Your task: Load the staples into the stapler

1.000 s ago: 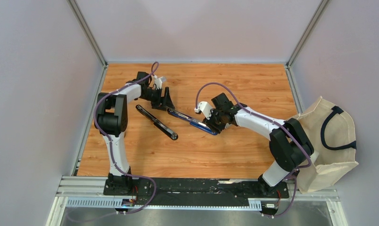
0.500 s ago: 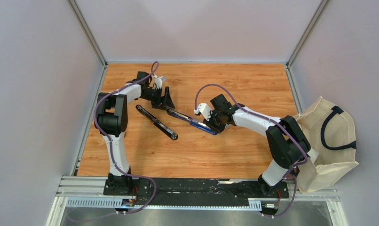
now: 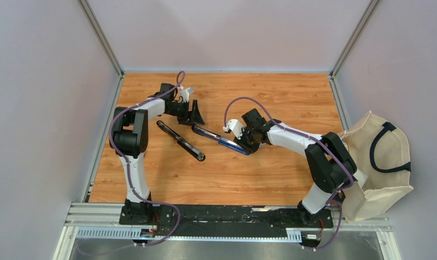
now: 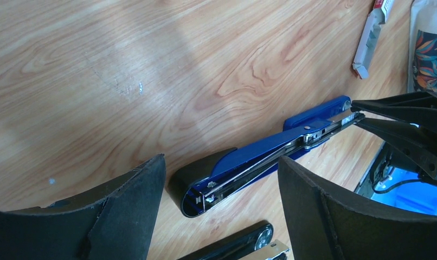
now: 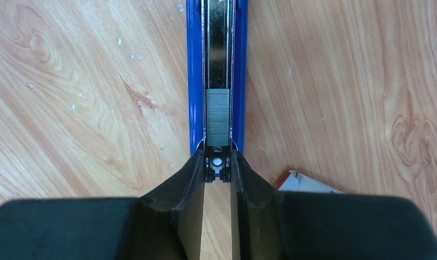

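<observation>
Field notes, seen from the rig's cameras

- Wooden tabletop (image 3: 270, 179). The blue stapler (image 4: 259, 153) lay opened out flat near the middle of the overhead view, running diagonally from upper left down to lower right, with its metal channel facing up.
- Staples (image 5: 218, 116): one short grey strip sat inside the stapler's channel. In the right wrist view it was at mid-frame, just above the fingertips, with bare bright rail above it toward the top edge.
- Right gripper (image 5: 217, 157): the fingers were drawn close together and pinched the small metal end piece of the channel at the stapler's lower-right end. The pads touched it on both sides.
- Left gripper (image 4: 222, 162): the fingers were spread wide, one at the lower left and one at the lower right of its own view. They straddled the stapler's dark rounded end and I saw no contact with it.
- A long black piece (image 3: 180, 141) lay left of the stapler in the overhead view, roughly parallel to it. I could not tell whether the two were joined.
- A small white box (image 4: 370, 33) with a red label lay at the upper right of the left wrist view, apart from the stapler. One corner of it showed at the lower right of the right wrist view.
- A cream tote bag (image 3: 379, 162) with dark handles sat at the right edge of the overhead view, off the wood
</observation>
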Available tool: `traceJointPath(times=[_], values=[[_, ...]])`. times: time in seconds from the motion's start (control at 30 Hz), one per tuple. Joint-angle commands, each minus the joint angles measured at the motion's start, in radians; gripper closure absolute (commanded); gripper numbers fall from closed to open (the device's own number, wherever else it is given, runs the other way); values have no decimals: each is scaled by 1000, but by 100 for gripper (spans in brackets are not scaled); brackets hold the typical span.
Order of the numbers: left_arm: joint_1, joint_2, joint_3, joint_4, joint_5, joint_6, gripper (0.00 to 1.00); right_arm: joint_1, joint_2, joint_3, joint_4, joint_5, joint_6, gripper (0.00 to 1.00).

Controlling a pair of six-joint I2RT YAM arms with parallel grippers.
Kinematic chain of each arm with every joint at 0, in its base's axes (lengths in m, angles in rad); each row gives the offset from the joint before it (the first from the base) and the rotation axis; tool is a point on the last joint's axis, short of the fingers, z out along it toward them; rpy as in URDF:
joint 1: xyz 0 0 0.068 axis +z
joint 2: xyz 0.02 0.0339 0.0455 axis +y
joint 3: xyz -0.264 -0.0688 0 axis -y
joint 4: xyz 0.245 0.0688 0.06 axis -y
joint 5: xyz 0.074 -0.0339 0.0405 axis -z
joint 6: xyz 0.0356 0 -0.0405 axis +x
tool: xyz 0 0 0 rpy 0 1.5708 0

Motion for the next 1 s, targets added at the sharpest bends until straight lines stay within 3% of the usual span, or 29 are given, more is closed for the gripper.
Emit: traceJointPath(times=[0.0,0.17,0.33,0.53,0.97], values=[[-10,-44,-24,25,38,-12,16,13,36,16,20,8,-5,88],[-8,-83,-29,15,51,5,16,16,48,20,20,15,-4,88],[-10,-99,-9,-110,-110,74,16,16,47,20,24,23,-2,88],[-39,-102,-10,-171,-198,106,16,16,45,20,30,34,2,88],[-79,-113,-30,-90,-74,74,16,16,45,19,31,34,2,88]])
